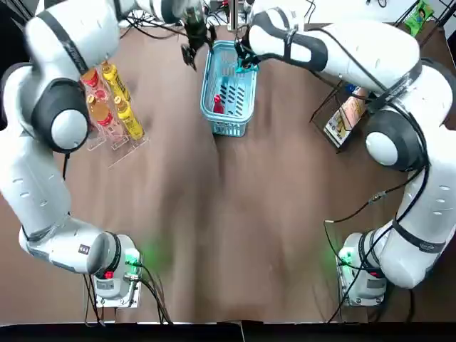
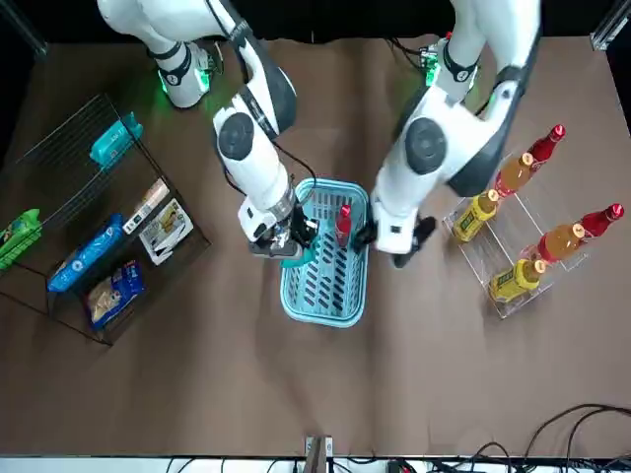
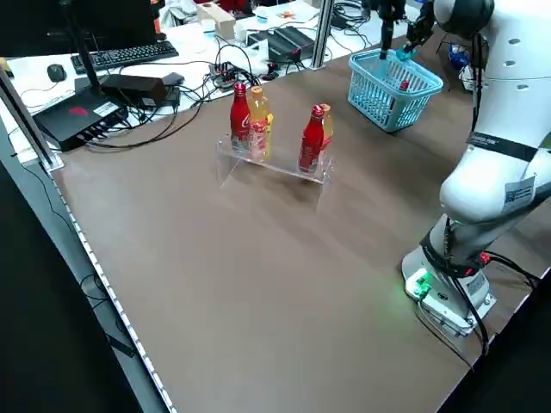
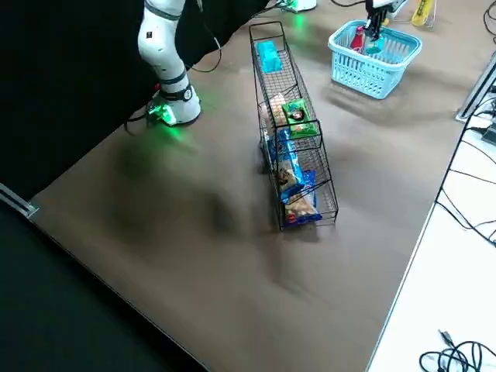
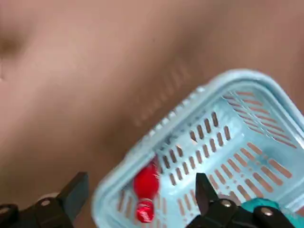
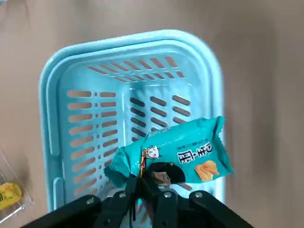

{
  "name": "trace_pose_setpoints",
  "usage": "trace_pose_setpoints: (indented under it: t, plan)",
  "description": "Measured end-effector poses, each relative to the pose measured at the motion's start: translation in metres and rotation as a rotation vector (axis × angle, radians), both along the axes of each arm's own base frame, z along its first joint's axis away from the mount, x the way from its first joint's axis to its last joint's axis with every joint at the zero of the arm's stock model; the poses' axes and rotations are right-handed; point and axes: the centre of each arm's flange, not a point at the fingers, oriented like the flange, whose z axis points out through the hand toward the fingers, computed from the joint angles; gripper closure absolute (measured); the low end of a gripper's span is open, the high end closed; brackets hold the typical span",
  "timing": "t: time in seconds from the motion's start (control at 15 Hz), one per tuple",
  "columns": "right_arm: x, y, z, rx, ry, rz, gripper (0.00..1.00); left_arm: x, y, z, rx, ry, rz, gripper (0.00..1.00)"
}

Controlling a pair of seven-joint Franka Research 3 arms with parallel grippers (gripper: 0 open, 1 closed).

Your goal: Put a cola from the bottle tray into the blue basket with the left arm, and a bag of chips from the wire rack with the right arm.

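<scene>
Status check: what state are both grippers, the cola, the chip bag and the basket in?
left gripper, open, empty, beside blue basket.
right gripper, shut on chip bag, above blue basket.
cola, inside blue basket, released.
chip bag, held, not yet dropped.
blue basket, upright, holds cola.

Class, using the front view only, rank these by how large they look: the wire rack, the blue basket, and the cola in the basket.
1. wire rack
2. blue basket
3. cola

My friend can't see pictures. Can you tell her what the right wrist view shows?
The right hand pinches a teal bag of chips by one end and holds it over the blue basket. The brown table shows all around the basket.
</scene>
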Motion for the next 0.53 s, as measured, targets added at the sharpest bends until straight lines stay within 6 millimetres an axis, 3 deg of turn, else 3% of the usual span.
trace_pose_setpoints:
  t: [0.27,0.53]
  plan:
    - [-0.009,0.025,-0.020,0.020,-0.034,0.014,0.94,0.011,0.082,0.053,0.046,-0.002,-0.183,0.00]
    - [-0.011,0.029,-0.029,0.014,-0.029,0.016,0.94,0.007,0.159,0.080,0.076,0.085,-0.423,0.00]
